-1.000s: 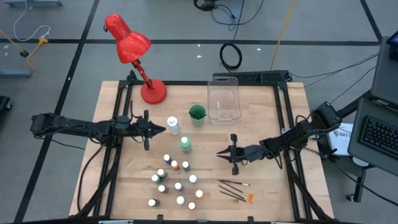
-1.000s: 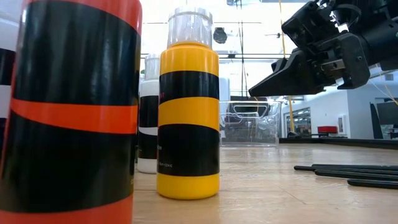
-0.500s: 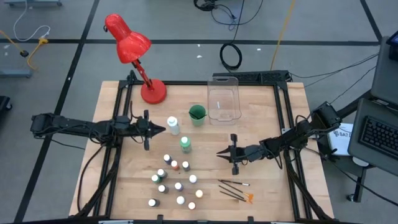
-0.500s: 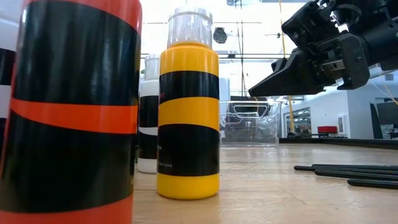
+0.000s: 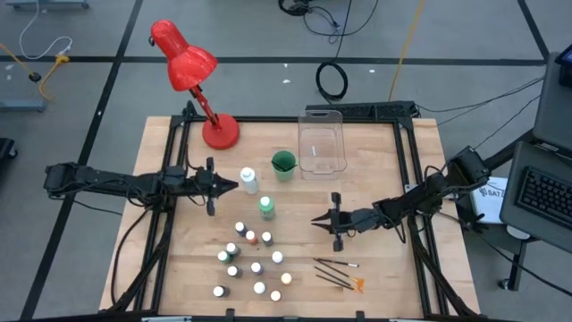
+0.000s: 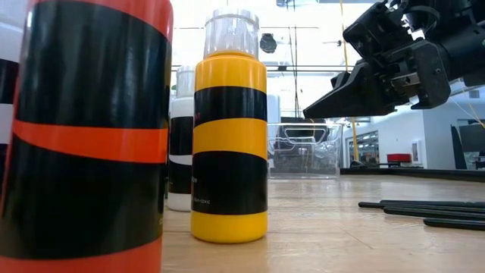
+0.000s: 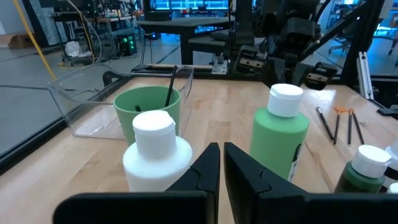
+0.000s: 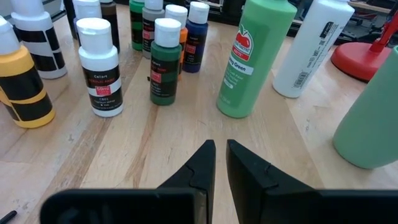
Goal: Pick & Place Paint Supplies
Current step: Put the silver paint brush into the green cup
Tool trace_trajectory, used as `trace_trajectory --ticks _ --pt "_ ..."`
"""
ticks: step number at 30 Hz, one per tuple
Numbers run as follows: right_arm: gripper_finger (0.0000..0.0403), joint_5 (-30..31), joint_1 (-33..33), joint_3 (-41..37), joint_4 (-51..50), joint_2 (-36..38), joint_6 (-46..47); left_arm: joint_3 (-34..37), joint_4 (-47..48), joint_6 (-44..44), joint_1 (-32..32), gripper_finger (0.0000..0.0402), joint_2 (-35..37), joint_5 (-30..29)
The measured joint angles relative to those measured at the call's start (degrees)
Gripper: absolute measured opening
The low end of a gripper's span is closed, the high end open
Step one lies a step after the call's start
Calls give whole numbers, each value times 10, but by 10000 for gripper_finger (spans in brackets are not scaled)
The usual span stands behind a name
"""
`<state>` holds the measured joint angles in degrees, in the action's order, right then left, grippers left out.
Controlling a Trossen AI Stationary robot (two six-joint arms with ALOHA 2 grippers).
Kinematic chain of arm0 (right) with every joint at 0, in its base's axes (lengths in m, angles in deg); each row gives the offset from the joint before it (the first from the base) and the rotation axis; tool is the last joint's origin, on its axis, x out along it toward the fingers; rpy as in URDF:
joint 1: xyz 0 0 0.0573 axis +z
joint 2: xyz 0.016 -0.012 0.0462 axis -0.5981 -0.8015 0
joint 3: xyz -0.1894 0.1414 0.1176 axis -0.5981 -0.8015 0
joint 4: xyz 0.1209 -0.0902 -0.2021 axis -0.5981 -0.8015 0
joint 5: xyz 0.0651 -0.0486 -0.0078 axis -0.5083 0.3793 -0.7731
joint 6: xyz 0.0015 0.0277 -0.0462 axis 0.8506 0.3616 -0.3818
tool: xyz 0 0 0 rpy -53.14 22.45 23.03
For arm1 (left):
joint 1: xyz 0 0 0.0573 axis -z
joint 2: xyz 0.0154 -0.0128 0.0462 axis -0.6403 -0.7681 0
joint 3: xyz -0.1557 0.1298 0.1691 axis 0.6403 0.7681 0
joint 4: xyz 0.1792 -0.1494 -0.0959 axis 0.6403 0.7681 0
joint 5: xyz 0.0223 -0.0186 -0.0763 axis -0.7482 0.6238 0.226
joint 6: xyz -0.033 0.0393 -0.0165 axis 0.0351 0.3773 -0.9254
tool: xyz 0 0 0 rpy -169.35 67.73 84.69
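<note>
The tall white bottle [image 5: 248, 181] and the tall green bottle [image 5: 266, 207] stand upright mid-table. Small white-capped paint bottles [image 5: 253, 261] stand in a cluster toward the near edge, and several thin brushes [image 5: 338, 273] lie flat to their right. My left gripper [image 5: 234, 186] hovers shut just left of the white bottle [image 7: 155, 149], pointing level at it and touching nothing. My right gripper [image 5: 315, 219] hovers shut to the right of the green bottle [image 8: 252, 56], above the wood [image 6: 311, 114], with nothing in it.
A green cup [image 5: 283, 165] with a dark brush handle [image 7: 169, 87] in it stands beside a clear plastic bin [image 5: 322, 148] at the far middle. A red desk lamp [image 5: 192, 72] stands at the far left corner. The white and green bottles stand between the two grippers.
</note>
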<state>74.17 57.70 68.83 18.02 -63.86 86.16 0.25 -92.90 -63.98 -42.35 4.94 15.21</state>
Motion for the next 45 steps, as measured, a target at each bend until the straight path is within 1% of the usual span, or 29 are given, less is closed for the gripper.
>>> trace_trajectory --ticks 3,9,13,45 --pt "31 0 0 0 7 -14 0 0 -1 7 0 26 0 0" --pt "31 -1 -14 0 81 -61 -3 0 -8 7 0 26 0 0" --pt "31 -2 -24 0 108 -83 -4 0 -8 7 0 26 0 0" --pt "32 -3 -26 0 115 -84 -5 0 -9 7 0 26 0 0"
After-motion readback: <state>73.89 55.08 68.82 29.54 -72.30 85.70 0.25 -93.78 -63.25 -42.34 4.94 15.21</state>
